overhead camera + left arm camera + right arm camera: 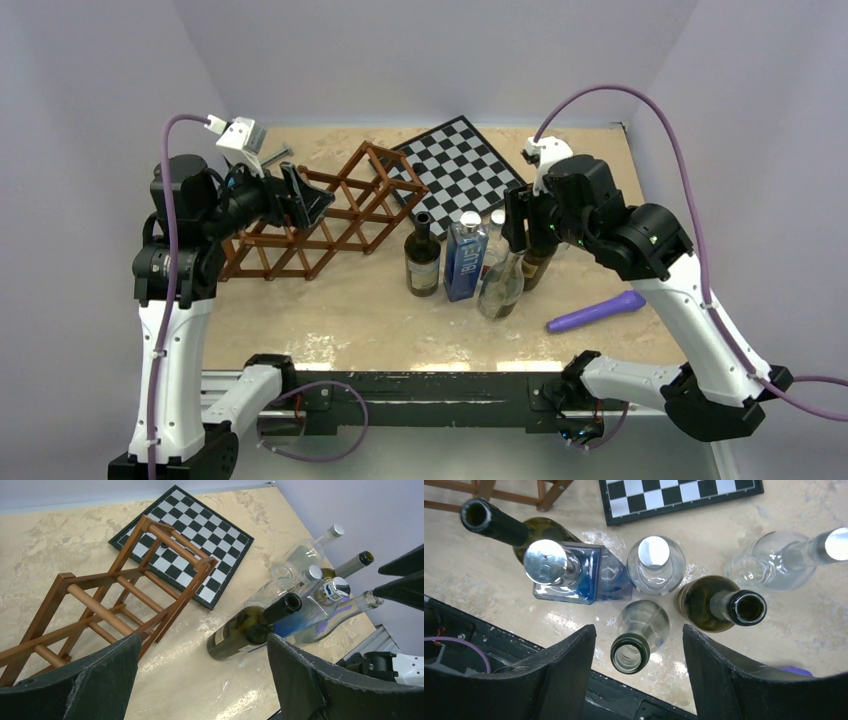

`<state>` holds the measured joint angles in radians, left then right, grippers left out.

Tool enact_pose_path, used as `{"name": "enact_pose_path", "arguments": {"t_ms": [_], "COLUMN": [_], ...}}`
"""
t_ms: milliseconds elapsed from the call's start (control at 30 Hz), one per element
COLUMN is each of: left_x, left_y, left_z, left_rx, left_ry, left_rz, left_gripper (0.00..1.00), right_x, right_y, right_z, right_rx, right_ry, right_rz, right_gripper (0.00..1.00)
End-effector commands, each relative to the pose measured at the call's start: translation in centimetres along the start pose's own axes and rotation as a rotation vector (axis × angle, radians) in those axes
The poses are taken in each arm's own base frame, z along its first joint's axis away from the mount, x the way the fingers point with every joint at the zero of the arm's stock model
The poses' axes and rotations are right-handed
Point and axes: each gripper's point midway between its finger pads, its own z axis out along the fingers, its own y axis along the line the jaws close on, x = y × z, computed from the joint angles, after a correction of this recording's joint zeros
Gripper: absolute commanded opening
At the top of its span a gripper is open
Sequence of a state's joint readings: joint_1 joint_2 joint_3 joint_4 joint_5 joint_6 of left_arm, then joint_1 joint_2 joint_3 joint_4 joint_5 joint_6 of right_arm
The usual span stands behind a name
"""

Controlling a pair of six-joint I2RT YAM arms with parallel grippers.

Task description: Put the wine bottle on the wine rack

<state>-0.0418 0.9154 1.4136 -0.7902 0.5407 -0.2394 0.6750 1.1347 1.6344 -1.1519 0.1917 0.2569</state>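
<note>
The reddish-brown wine rack (335, 215) lies on the table at the left, also in the left wrist view (100, 607). Several bottles stand in a cluster at the middle. These are a dark wine bottle (422, 260) (247, 627) (499, 522), a second dark-green wine bottle (540, 265) (716, 605), a blue bottle (465, 258) (574, 577) and clear bottles. My left gripper (305, 200) (202, 680) is open and empty, held above the rack's near end. My right gripper (517, 225) (639, 675) is open above the cluster. The open neck of a clear bottle (630, 652) (500, 285) stands between its fingers, untouched.
A black-and-white checkerboard (460, 160) (200, 535) lies behind the rack and bottles. A purple cylinder (597, 312) lies at the front right. A metal bolt (275, 155) lies at the back left. Two capped clear bottles (655, 565) (784, 560) stand in the cluster. Walls enclose the table.
</note>
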Motion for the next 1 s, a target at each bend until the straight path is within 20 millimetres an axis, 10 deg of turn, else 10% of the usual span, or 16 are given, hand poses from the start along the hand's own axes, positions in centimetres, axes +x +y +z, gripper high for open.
{"name": "enact_pose_path", "arguments": {"t_ms": [0,967], "left_x": [-1.2,-1.1], "left_y": [0.8,5.9], "left_z": [0.4,0.1], "left_rx": [-0.038,-0.342], "left_ry": [-0.027,-0.008], "left_rz": [0.034,-0.083], "left_gripper": [0.99,0.99], "right_x": [1.0,-3.2], "right_y": [0.5,7.1], "right_z": [0.2,1.1], "right_rx": [-0.022,-0.229], "right_ry": [0.01,-0.107], "right_rz": [0.056,-0.189], "right_gripper": [0.7,0.86]}}
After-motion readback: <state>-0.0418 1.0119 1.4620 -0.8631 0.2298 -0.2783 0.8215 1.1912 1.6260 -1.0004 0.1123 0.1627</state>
